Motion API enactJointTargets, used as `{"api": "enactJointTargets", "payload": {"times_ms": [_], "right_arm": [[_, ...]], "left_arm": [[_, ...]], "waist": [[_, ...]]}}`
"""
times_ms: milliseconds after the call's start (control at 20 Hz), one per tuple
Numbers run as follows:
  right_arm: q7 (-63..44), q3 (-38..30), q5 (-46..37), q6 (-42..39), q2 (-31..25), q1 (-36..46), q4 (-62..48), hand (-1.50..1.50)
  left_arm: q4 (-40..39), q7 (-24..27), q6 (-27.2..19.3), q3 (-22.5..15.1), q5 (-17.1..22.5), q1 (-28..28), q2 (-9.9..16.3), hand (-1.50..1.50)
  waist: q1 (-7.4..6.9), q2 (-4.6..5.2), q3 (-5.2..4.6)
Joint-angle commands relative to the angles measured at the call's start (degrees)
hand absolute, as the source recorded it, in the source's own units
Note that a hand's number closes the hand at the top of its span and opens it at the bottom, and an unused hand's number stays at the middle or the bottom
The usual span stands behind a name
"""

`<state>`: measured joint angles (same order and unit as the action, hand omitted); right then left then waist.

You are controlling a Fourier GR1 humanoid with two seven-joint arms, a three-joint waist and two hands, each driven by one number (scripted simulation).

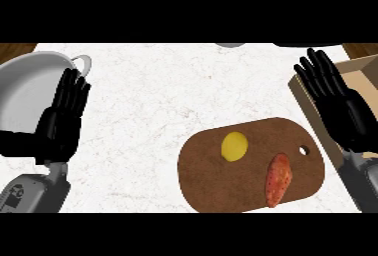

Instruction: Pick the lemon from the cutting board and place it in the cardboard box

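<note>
The lemon lies near the cutting board's upper left edge, apart from the sweet potato; probably light, stiff-skinned, prone to roll; best cupped across its middle; left hand and right hand both straight-fingered, holding nothing; cardboard box at the counter's right edge.

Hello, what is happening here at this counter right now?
A robot stands at a white counter with both hands open, holding nothing. The lemon lies on the brown cutting board, beside a reddish sweet potato. The right hand is raised in front of the cardboard box at the right edge. The left hand is in front of a grey pan. The lemon is not yet picked up.
</note>
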<state>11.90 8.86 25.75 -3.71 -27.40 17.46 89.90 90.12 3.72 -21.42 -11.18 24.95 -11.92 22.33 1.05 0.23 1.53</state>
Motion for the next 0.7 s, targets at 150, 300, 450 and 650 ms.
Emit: {"api": "enactJointTargets", "payload": {"times_ms": [150,300,450,650], "right_arm": [[0.5,-13.7,-2.9,26.3,5.4,-13.0,-3.1,1.5],[-5.8,-11.2,-13.7,30.3,-3.3,-23.4,-12.2,1.5],[-3.1,-18.1,-11.0,47.4,9.0,-29.3,-11.1,-1.5],[1.8,-11.1,-22.0,59.4,14.4,-36.5,-1.2,-1.5]], "left_arm": [[-1.7,-1.7,-3.2,2.5,-1.1,3.9,2.1,0.0],[-1.5,-2.2,-2.9,2.7,-0.3,5.1,2.3,0.0],[-1.2,-3.6,-2.9,2.8,0.4,7.4,2.5,0.0],[0.3,-5.3,-1.5,1.6,0.8,7.5,3.1,0.0]], "waist": [[6.17,-1.29,-1.48],[7.93,1.93,-3.28],[7.71,-0.85,-1.93],[3.82,-1.03,-2.08]]}}
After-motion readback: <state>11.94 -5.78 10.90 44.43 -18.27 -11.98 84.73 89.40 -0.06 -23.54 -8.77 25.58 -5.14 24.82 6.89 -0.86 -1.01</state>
